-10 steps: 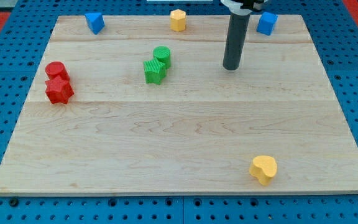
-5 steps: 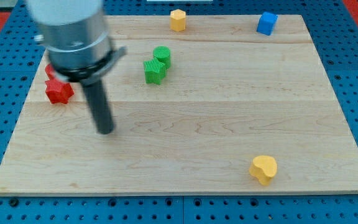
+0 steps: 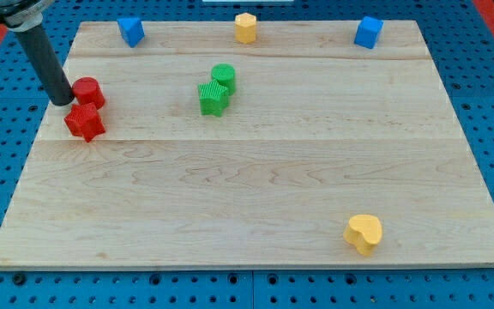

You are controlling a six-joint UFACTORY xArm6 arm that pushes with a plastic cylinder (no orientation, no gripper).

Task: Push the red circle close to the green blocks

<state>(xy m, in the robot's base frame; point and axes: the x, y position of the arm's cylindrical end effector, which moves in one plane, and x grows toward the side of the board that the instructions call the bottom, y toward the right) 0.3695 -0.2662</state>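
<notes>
Gripper absent: my tip [image 3: 61, 100] had swung across the tabletop [image 3: 256, 189] to touch the red circle's [image 3: 87, 91] left side, poised to push it rightward toward the green blocks [image 3: 217, 89].

No readable text, labels or numbers anywhere.
</notes>
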